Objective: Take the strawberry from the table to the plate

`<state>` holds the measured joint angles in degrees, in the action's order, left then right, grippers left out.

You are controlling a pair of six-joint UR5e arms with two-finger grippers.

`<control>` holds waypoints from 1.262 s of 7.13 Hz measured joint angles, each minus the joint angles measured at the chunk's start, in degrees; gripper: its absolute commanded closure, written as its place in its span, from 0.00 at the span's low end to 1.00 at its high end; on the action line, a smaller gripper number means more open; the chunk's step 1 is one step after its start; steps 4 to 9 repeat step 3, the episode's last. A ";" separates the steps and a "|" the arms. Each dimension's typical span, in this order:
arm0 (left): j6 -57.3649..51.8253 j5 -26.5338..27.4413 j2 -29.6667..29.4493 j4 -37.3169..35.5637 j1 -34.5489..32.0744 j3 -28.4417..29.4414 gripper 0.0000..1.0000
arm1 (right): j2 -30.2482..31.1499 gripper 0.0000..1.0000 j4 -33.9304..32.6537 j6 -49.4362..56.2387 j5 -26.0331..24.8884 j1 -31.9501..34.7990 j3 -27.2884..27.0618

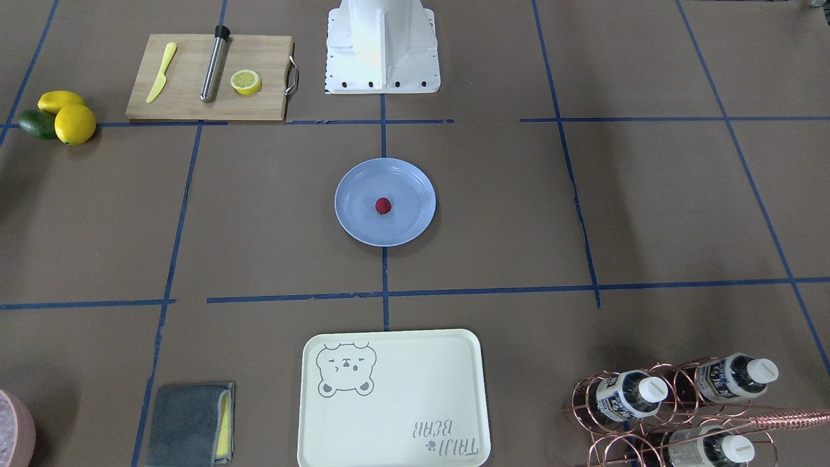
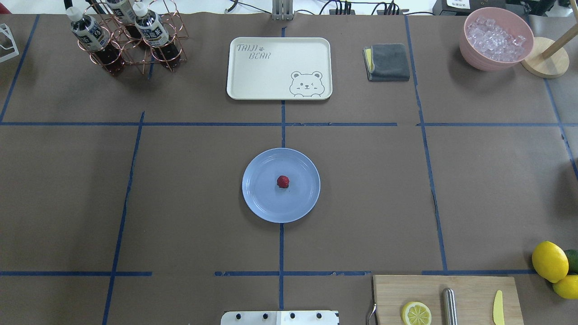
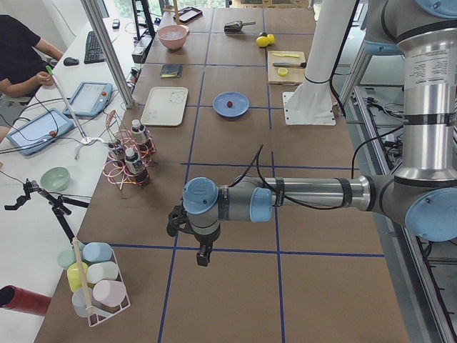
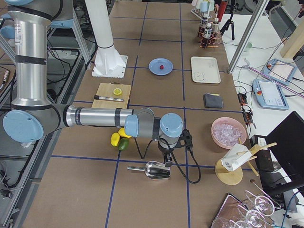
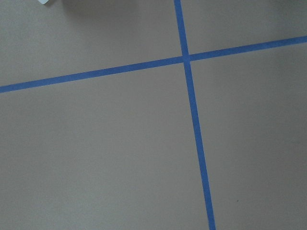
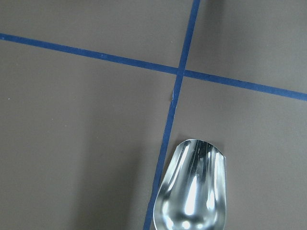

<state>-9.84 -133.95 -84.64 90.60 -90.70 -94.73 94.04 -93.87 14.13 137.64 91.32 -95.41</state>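
One strawberry (image 2: 283,182) lies in the middle of the plate (image 2: 259,198), centre of the overhead frame | I judge placing done | left claw (image 3: 203,251), right claw (image 4: 167,156) far off, side views only: cannot tell their opening | next: only a check

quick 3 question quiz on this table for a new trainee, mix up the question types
1. True or false: the strawberry lies on the plate.
2. What shares the cutting board with the lemon slice?
A. a metal rod and a yellow knife
B. a spoon and a fork
C. two bottles
3. Fill in: the pink bowl holds ___.

Key: 1 true; 2 A; 3 ice
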 measured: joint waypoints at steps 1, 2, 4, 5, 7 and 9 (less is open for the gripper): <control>-0.02 0.00 0.00 0.07 0.00 0.07 0.00 | -0.01 0.00 0.00 -0.04 0.04 0.00 -0.09; -0.06 0.00 0.00 0.19 0.00 0.11 0.00 | -0.05 0.00 0.00 -0.06 0.19 0.00 -0.21; -0.08 -0.02 0.00 0.24 0.00 0.14 0.00 | -0.08 0.00 0.02 -0.06 0.41 0.00 -0.30; -0.08 -0.02 0.00 0.24 0.00 0.14 0.00 | -0.08 0.00 0.02 -0.06 0.41 0.00 -0.30; -0.08 -0.02 0.00 0.24 0.00 0.14 0.00 | -0.08 0.00 0.02 -0.06 0.41 0.00 -0.30; -0.08 -0.02 0.00 0.24 0.00 0.14 0.00 | -0.08 0.00 0.02 -0.06 0.41 0.00 -0.30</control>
